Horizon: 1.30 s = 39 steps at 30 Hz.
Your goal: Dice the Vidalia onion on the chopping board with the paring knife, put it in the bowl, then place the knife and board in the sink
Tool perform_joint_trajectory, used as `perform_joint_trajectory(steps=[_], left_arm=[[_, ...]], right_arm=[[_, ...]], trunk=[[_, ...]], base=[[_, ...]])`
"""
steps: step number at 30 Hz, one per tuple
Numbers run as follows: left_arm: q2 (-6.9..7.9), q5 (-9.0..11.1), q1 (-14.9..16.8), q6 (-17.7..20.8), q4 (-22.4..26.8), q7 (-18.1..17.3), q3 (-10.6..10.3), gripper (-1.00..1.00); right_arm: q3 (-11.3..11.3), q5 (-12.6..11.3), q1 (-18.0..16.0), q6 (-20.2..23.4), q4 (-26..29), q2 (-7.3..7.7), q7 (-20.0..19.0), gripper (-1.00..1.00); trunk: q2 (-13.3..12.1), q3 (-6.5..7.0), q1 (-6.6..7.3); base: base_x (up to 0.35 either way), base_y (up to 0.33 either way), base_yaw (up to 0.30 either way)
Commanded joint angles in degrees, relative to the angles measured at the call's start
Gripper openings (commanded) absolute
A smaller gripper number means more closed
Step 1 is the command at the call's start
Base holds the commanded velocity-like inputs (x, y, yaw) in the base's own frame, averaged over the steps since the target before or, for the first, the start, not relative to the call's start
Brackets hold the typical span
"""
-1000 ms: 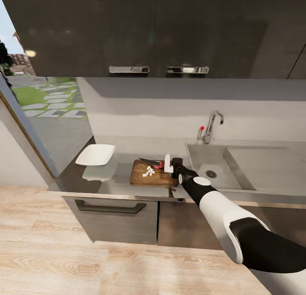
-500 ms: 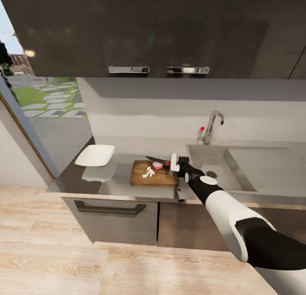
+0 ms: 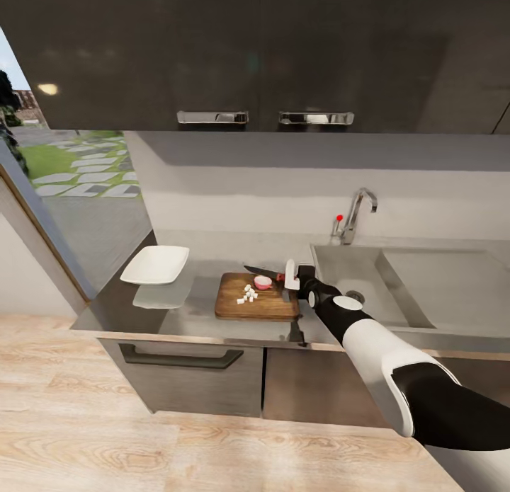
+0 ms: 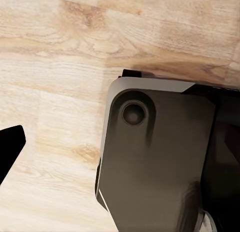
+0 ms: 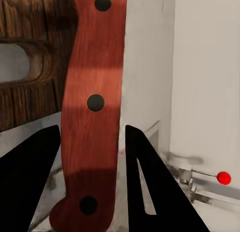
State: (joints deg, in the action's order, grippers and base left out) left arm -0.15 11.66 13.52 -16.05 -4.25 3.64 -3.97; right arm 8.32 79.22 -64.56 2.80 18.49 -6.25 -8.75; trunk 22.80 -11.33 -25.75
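Here, mid-task at the dicing stage, judging from the layout. Right gripper [image 3: 287,276] pinching the paring knife [image 3: 263,272] by its red handle, seen up close in the right wrist view as a riveted red grip [image 5: 92,106] running between the two dark fingers [image 5: 30,182], both pressed against its sides. Blade pointed away from the sink [image 3: 397,283] and out over the far edge of the chopping board [image 3: 256,297], probably to keep the cutting edge above the wood for a further cut.

Remaining piece of the Vidalia onion [image 3: 263,282] resting on the far part of the board, just beside the blade; a scatter of small white diced pieces [image 3: 247,293] lying nearer the board's middle. Dicing looks partly done, with a chunk left uncut.

Board lying flat on the worktop [image 3: 177,311], between the sink and the bowl [image 3: 155,264], a handy spot for moving the pieces across. Bowl well apart from the board and apparently holding nothing yet.

Left gripper: one dark fingertip [image 4: 9,147] visible in the left wrist view, hanging over the wood floor [image 4: 55,56] beside a dark part of the robot's body [image 4: 155,157]; whether spread or pressed together, impossible to tell.
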Motion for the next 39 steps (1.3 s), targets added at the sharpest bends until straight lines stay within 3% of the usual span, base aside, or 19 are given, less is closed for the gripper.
perform_joint_trajectory(steps=[1,19,22,24,25,30,36,39], left_arm=[[-0.02,0.38,0.10,-0.39,-0.23,0.05,-0.43,1.00],[0.06,0.38,0.10,-0.39,-0.23,0.05,-0.43,1.00],[0.04,0.38,0.10,-0.39,-0.23,0.05,-0.43,1.00],[0.00,0.38,0.10,-0.39,-0.23,0.05,-0.43,1.00],[-0.01,0.38,0.10,-0.39,-0.23,0.05,-0.43,1.00],[-0.02,0.38,0.10,-0.39,-0.23,0.05,-0.43,1.00],[-0.02,0.38,0.10,-0.39,-0.23,0.05,-0.43,1.00],[-0.05,0.38,0.10,-0.39,-0.23,0.05,-0.43,1.00]], right_arm=[[0.29,0.31,-0.04,0.28,-1.03,-0.02,-0.43,-1.00],[0.13,0.09,-0.04,-0.18,-2.28,-0.16,-0.51,-1.00],[-0.10,-1.93,-0.04,-1.89,-1.88,-0.09,-0.37,-1.00],[-0.31,-5.57,-0.04,-2.77,-1.53,0.23,-0.34,-1.00],[-0.40,-9.10,-0.04,-3.13,-1.06,1.29,-0.35,-1.00],[-0.49,-22.15,-0.04,-3.41,4.66,4.95,-0.86,-1.00],[-0.50,-41.22,-0.04,-2.04,10.37,11.55,-5.89,-1.00],[-0.51,-45.77,-0.04,3.12,10.97,13.17,-6.93,-1.00]], trunk=[[0.12,-0.11,-0.03],[0.12,-0.11,-0.03],[0.12,-0.11,-0.03],[0.12,-0.11,-0.03],[0.12,-0.11,-0.03],[0.12,-0.11,-0.03],[0.12,-0.11,-0.03],[0.12,-0.11,-0.03]], base=[[0.000,0.000,0.000],[0.000,0.000,0.000],[0.000,0.000,0.000],[0.000,0.000,0.000],[0.000,0.000,0.000],[0.000,0.000,0.000],[0.000,0.000,0.000],[0.000,0.000,0.000]])
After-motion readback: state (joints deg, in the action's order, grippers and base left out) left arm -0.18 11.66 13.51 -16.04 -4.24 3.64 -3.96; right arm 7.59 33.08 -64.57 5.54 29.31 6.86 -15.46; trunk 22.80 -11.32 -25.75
